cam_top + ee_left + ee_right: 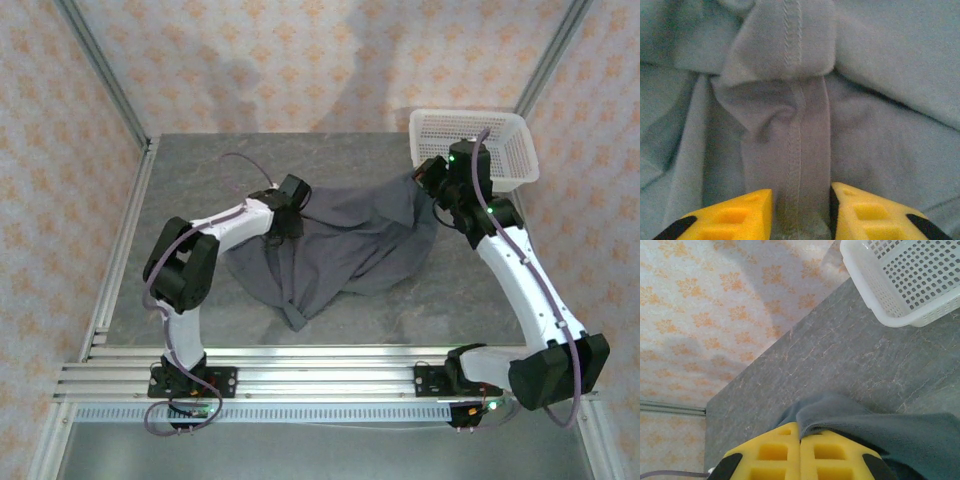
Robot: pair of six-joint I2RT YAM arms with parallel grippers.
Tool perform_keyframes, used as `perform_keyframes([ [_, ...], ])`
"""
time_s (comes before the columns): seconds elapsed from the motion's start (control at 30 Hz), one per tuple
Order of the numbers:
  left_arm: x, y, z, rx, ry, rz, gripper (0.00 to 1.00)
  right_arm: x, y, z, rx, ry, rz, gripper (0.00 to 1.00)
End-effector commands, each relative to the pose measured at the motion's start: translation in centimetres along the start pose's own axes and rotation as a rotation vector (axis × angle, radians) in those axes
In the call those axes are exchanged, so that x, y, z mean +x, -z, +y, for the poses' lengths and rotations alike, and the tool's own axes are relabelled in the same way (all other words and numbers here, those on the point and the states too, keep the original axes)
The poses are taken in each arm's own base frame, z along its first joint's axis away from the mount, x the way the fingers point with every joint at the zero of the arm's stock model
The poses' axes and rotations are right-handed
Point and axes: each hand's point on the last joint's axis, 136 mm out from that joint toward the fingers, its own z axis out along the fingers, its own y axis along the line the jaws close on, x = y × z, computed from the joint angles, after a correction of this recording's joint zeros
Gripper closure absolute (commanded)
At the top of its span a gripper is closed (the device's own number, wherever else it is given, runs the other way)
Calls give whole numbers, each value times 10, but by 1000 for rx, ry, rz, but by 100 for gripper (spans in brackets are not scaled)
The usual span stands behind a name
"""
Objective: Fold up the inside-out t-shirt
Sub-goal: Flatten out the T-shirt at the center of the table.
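Note:
The inside-out t-shirt (340, 250) lies crumpled in a dark grey heap in the middle of the table. My left gripper (292, 210) is down on its upper left part. In the left wrist view the yellow fingers (801, 210) stand apart, straddling a flat stitched hem band of the t-shirt (800, 150) that is not pinched. My right gripper (432, 178) holds the shirt's far right corner lifted beside the basket. Its yellow fingers (800, 440) are pressed together, with an edge of the t-shirt (900, 430) coming out between them.
A white mesh basket (480, 135) stands at the back right corner, close behind my right gripper, with its rim (862, 290) near the lifted cloth. The grey stone table top (200, 160) is bare to the left. Aluminium rails (320, 370) run along the front edge.

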Motion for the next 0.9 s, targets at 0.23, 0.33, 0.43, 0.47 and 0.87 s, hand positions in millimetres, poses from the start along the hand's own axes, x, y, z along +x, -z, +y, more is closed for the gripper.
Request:
perform_keyframes([
  [0.23,4,8,50,-46,73,-13,92,-7,4,-3,17,7,-40,100],
  [0.33,7,9,51,-34,79,-7,95,-7,5,-2,15,5,-40,100],
  [0.43,11,16,43,30,87,-3,96,-8,7,-3,22,11,-43,100],
  [0.47,12,20,43,46,97,-10,96,-9,8,-3,22,12,-46,100],
  [0.87,38,72,100,19,215,-114,76,-8,9,-7,34,15,-51,100],
])
